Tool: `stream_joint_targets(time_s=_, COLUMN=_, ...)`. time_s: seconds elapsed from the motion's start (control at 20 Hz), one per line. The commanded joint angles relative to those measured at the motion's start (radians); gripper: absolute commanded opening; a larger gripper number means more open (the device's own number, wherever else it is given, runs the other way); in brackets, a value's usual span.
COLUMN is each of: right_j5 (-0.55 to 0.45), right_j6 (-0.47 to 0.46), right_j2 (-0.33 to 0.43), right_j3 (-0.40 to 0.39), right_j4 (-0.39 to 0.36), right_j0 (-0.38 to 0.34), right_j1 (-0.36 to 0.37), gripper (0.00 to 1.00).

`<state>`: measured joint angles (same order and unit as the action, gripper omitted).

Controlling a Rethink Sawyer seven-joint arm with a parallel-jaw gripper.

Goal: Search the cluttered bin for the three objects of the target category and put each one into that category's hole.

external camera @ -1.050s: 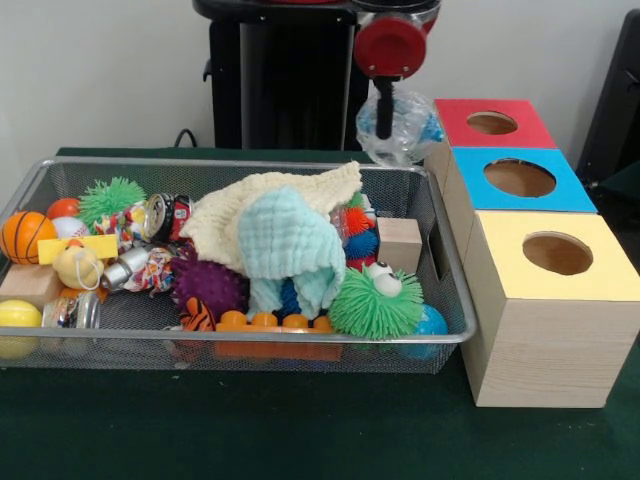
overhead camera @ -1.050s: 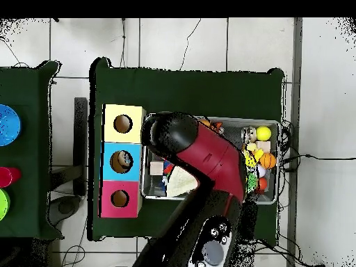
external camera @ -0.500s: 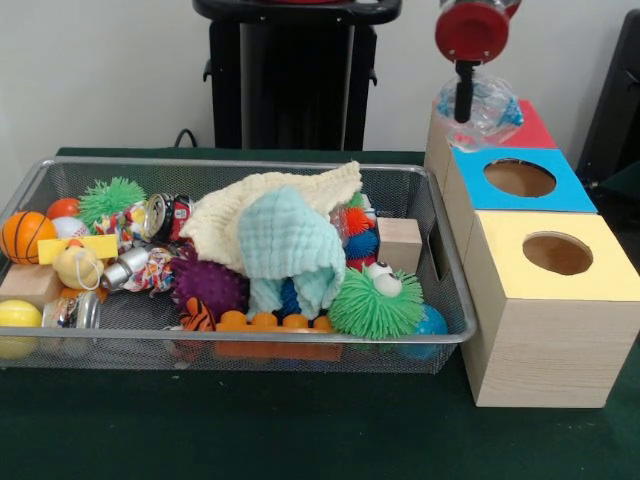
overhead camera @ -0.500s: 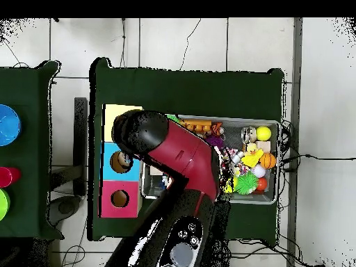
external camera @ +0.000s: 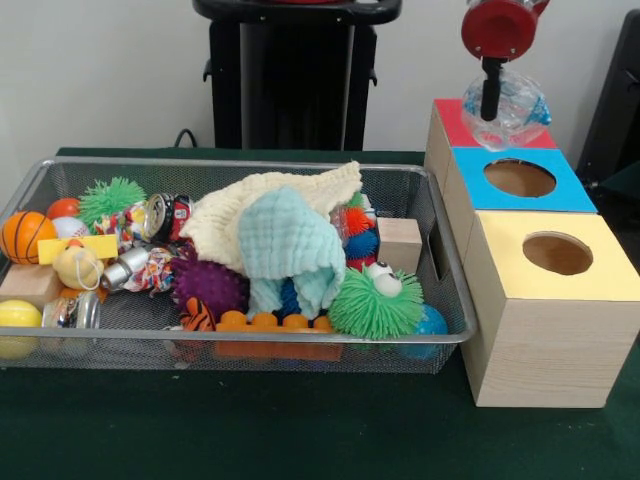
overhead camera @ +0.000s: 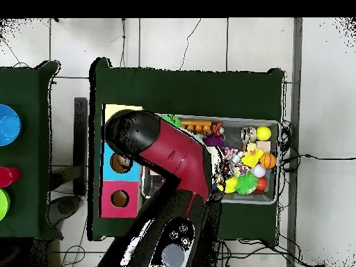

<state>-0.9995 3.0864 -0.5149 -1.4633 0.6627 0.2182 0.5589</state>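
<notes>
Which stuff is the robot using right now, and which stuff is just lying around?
In use:
gripper
crumpled clear plastic bottle it holds
red box
blue box

Lying around:
yellow box
wire bin
cloths
green spiky ball
basketball

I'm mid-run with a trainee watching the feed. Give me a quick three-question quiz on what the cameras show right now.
1. True or false: the gripper holds a crumpled clear plastic bottle.
2. Multiple choice: in the front view, the held bottle hangs over which box? A) red box B) blue box C) yellow box
3. Fill in: draped over the toys in the wire bin lie a cream knitted cloth and a pale ______ cloth.

Key
1. True
2. A; it hangs over the red box's top, near the border with the blue one.
3. Green
</notes>
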Motion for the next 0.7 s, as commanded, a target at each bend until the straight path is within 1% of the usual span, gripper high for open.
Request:
stream_joint_targets(time_s=0.05, right_j5=0.119, right_j6=0.130, right_j2=0.107, right_j3=-0.138, right_j4=0.045, right_j0=-0.061, right_j1=-0.056, gripper=0.00)
stream_joint_targets(time_s=0.25, right_j5=0.224, right_j6=0.102, right_j2=0.133, right_j3=-0.188, right_j4=0.070, right_j0=-0.065, right_j1=-0.071, gripper=0.00)
stream_joint_targets(time_s=0.4, right_j5=0.277, right_j6=0.104, right_j2=0.155, right_j3=-0.221, right_j4=0.097, right_j0=-0.062, right_j1=-0.068, gripper=0.00)
stream_joint_targets(time_s=0.7, right_j5=0.288, right_j6=0.129, right_j2=0.171, right_j3=-0.234, right_j4=0.102, right_j0=-0.059, right_j1=-0.066, gripper=0.00)
